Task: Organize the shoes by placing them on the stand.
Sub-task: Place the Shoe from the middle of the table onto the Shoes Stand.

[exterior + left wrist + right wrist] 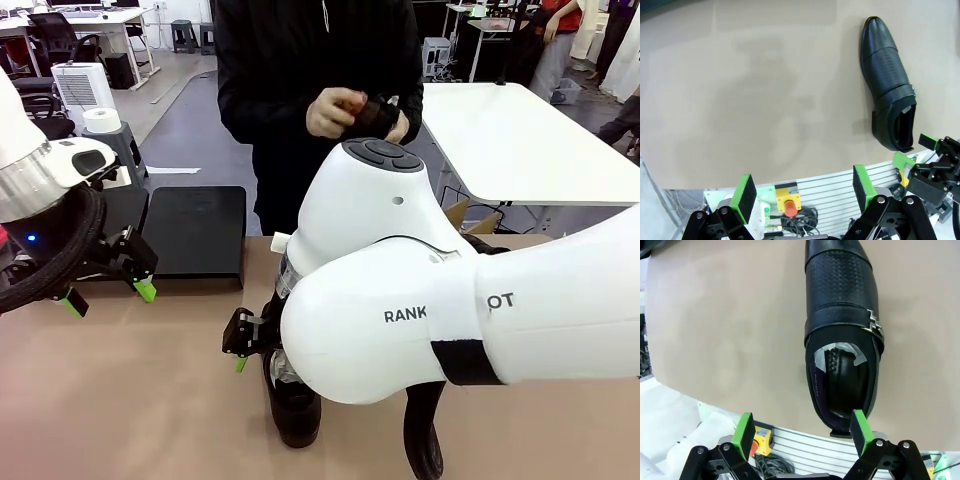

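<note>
Right gripper (803, 432) hangs low over the near middle of the table (120, 400), claw spread wide, grasping nothing. Right below it lies a shoe (842, 315), sole down, toe pointing away from the claw, the heel opening close beside one green pad. That line-up, I'd say, is only in passing, as the right arm clears the way for the left one to come to the shoe.

Over on the left, the left gripper (109, 296) hovers released and empty too, just near of the stand (195, 235). It looks parked there to leave the right arm room. The stand sits at the far left, its flat top bare where it shows, well apart from the shoe.

Far side, the person's hands (350, 112) hold something dark at chest height, and I can't tell what. Nothing on the stand yet, so the whole carry leftward lies ahead.
</note>
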Controlling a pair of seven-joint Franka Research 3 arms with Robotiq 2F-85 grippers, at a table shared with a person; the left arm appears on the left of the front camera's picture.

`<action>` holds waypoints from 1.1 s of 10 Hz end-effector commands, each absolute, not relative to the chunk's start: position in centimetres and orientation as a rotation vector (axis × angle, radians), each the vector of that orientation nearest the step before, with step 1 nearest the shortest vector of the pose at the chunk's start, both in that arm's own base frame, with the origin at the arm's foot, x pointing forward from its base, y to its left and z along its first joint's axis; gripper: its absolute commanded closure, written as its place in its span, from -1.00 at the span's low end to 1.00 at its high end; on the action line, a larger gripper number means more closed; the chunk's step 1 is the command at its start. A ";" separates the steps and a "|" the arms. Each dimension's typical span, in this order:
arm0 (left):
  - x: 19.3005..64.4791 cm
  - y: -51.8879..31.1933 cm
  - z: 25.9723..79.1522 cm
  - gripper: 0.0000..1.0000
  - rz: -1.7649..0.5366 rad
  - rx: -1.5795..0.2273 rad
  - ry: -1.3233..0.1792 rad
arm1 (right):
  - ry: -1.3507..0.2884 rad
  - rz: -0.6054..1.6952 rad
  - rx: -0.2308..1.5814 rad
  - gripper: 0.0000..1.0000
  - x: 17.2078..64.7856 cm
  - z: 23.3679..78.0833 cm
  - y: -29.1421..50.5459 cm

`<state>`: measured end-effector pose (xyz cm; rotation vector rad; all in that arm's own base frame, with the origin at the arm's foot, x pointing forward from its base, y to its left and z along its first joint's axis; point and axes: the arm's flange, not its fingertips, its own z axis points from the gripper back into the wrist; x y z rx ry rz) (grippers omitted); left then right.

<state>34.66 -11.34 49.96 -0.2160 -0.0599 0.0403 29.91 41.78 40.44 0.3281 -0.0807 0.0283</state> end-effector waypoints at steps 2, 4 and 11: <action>34.7 -11.3 50.0 -1.00 0.040 -0.216 -0.060 | -0.108 0.175 0.242 -1.00 27.9 43.8 38.3; 32.5 -15.2 49.3 -1.00 0.028 -0.272 -0.013 | -0.134 0.143 0.158 -1.00 27.2 45.4 32.0; 30.4 -25.9 42.1 -1.00 0.083 -0.093 0.012 | -0.057 -0.075 0.110 -1.00 28.2 43.4 22.7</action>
